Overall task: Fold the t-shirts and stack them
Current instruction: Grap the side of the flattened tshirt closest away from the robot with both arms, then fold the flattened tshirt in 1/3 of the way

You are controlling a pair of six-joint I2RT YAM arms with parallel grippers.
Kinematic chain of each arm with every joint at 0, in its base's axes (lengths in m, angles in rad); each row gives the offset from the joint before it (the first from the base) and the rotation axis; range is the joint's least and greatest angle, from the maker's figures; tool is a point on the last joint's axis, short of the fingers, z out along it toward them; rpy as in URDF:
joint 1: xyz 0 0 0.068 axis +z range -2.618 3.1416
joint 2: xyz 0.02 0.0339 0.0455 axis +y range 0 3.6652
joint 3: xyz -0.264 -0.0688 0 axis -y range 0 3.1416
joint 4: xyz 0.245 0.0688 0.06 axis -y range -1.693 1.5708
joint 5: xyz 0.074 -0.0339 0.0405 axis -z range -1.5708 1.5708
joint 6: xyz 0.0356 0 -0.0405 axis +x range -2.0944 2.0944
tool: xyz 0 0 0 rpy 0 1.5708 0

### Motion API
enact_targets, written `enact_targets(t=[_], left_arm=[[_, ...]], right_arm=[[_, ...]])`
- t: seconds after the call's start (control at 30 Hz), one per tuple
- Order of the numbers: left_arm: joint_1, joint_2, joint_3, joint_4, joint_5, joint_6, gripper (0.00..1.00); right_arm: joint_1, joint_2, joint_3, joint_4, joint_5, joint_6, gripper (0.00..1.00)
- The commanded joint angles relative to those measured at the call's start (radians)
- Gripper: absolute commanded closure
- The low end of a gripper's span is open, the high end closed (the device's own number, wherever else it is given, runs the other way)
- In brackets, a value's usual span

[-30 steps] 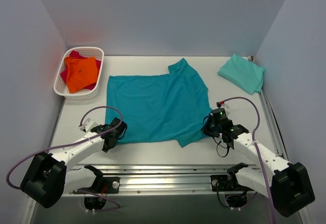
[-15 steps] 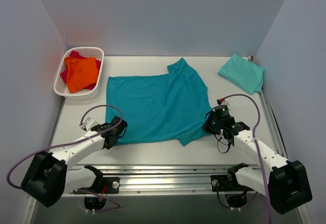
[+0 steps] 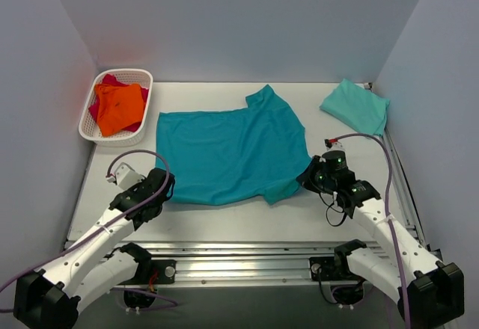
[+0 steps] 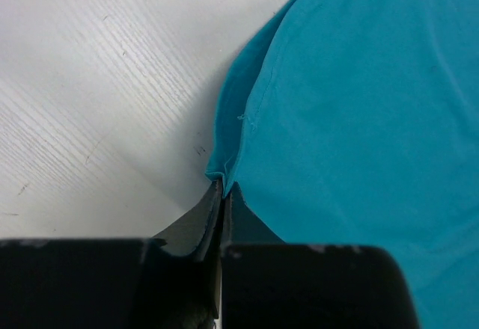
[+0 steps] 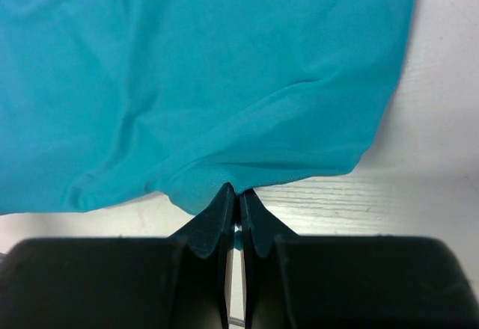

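The teal t-shirt (image 3: 232, 153) lies spread out on the desk (image 3: 224, 220), with both arms at its near edge. The left end effector (image 4: 224, 191) is closed on the shirt's near-left corner, and the right end effector (image 5: 238, 194) is closed on its near-right corner. The wrist views show what the overhead view cannot. On the left, the stitched hem folds into the pinched black tips. On the right, soft creases run across the cloth just beyond the grip. Only the overhead view takes in the rest: a folded mint-green t-shirt (image 3: 355, 107) lies beyond the teal shirt's far-right corner, apart from it. A white basket (image 3: 88, 125) just beside its far-left corner holds an orange t-shirt (image 3: 120, 107) on top of a magenta-red t-shirt (image 3: 109, 81).
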Motion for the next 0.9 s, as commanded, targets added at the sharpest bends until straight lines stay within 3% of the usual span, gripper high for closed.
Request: enact_targets(t=[0.0,0.3,0.6,0.87], left_arm=[[0.008,-0.024,0.058,0.008,-0.024,0.091,0.98],[0.074,0.031,0.123,0.183,0.044,0.235,0.98],[0.206,0.207,0.185,0.381,0.188,0.348,0.98],[0.356,0.433,0.277,0.524,0.307,0.387,0.98]], right_arm=[[-0.001,-0.02,0.049,-0.031,-0.035,0.009,1.0],[0.013,0.116,0.163,0.038,-0.043,0.036,1.0],[0.025,0.28,0.301,0.109,0.019,0.07,1.0],[0.002,0.613,0.494,0.157,0.089,0.08,1.0]])
